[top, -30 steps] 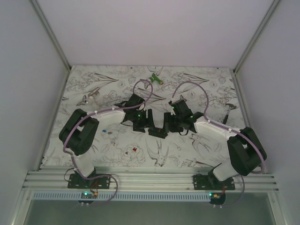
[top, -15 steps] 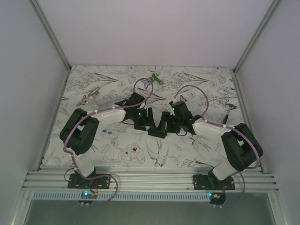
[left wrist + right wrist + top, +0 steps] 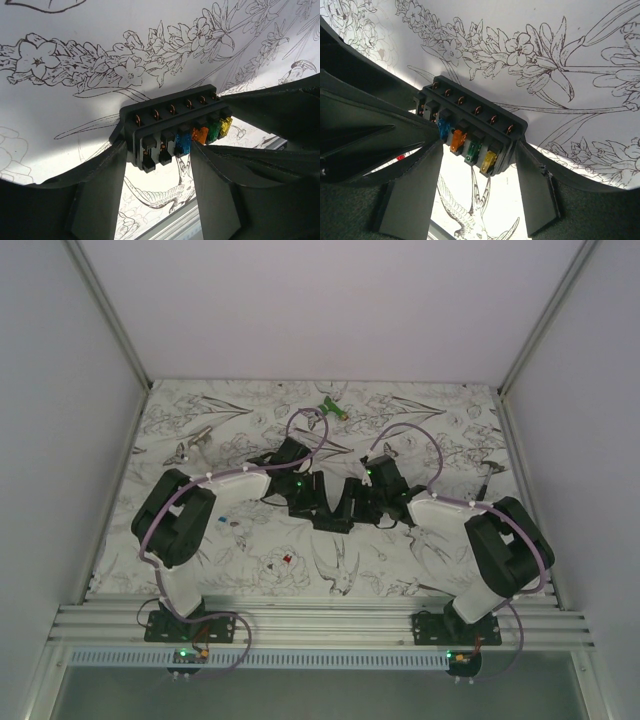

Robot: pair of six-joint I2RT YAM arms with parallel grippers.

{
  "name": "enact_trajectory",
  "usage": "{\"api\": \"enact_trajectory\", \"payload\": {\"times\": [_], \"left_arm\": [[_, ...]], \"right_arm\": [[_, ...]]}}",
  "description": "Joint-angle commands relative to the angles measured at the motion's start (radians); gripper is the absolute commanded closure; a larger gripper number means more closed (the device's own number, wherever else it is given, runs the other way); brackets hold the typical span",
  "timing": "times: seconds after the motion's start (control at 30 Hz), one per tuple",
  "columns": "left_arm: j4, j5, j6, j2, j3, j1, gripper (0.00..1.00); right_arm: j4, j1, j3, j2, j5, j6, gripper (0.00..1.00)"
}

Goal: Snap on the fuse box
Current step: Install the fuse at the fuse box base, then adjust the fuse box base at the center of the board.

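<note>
Over the floral table (image 3: 580, 75), right end effector (image 3: 479, 147) fingers (image 3: 535, 190) touch fuse box (image 3: 470, 117) edges

Here's the fuse box (image 3: 172, 120), a black oblong block with its face uncovered, sitting between the left gripper (image 3: 159, 147) and the right gripper (image 3: 479, 145). It runs lengthwise across the gap between them and is tilted. Six brass terminals (image 3: 171, 107) line its upper edge. Below them, four blade fuses (image 3: 200, 134) stand side by side: blue, orange, green, yellow. The two slots at the other end show only black.
</note>
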Motion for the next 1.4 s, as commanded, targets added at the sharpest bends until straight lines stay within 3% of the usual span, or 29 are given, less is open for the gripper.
{"api": "enact_trajectory", "payload": {"times": [0.0, 0.4, 1.37], "left_arm": [[-0.029, 0.006, -0.013, 0.016, 0.002, -0.008, 0.46], [-0.015, -0.002, -0.039, 0.009, -0.021, -0.008, 0.57], [0.022, -0.006, -0.078, 0.012, -0.059, -0.01, 0.62]], "right_arm": [[0.019, -0.006, 0.008, 0.026, -0.022, 0.002, 0.33], [0.017, -0.005, 0.011, 0.054, -0.025, -0.011, 0.32], [-0.196, 0.073, 0.109, 0.14, 0.085, -0.153, 0.32]]}}
